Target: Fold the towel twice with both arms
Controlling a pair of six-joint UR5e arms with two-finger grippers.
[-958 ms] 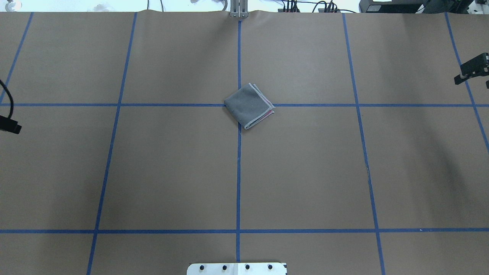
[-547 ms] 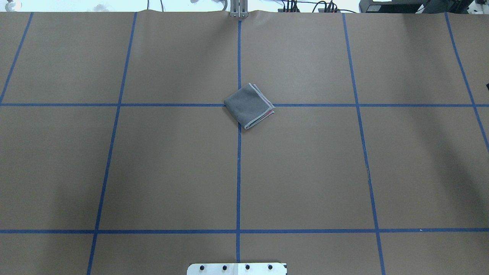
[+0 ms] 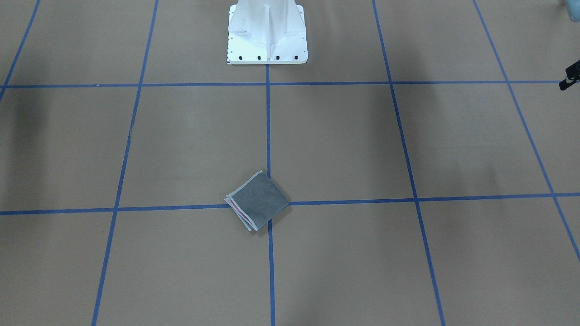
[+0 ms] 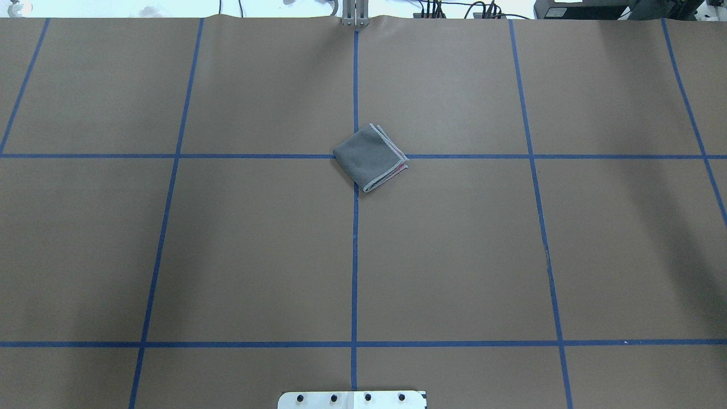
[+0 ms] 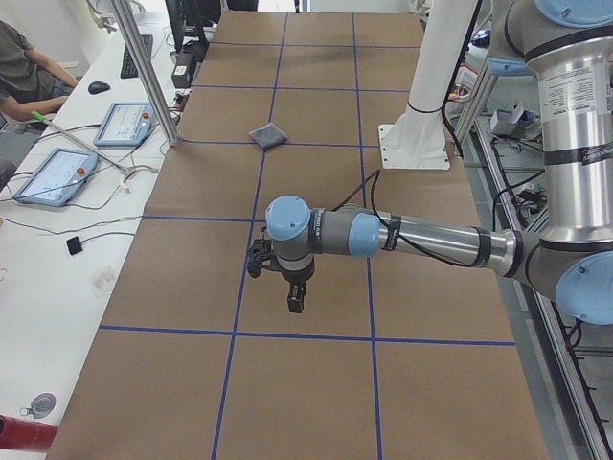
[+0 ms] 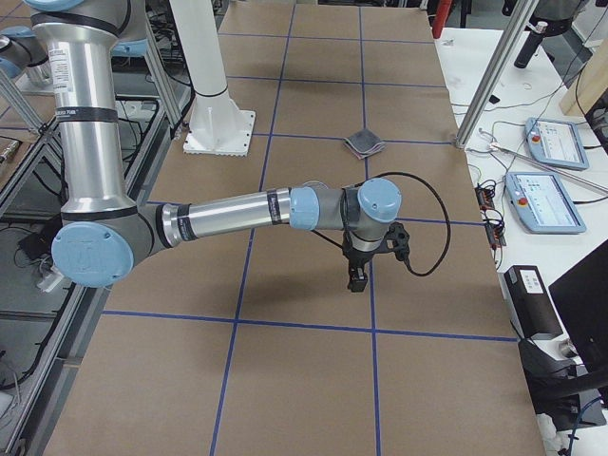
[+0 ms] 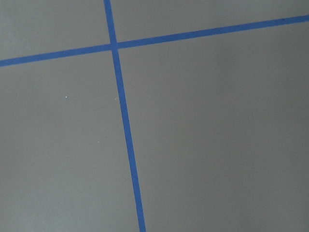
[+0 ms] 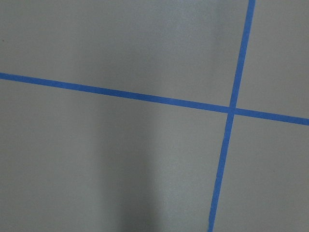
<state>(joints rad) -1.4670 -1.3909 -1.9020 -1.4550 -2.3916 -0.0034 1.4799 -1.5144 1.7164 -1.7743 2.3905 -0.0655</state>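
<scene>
The towel lies folded into a small square at the table's middle, grey face up, with light hems and a strip of pink along its right edge. It also shows in the front view and both side views. Neither gripper touches it. My left gripper hangs above the table far off to the left; only a black bit of that arm shows in the front view. My right gripper hangs above the table far off to the right. I cannot tell whether either is open or shut. Both wrist views show only brown paper and blue tape.
The white pedestal base stands at the table's near edge. A side bench holds control tablets and cables, and a seated person is beside it. Metal posts stand at the far table edge.
The black parts of both arms at the overhead view's left and right edges have moved outward and out of that view. The towel has not moved.
</scene>
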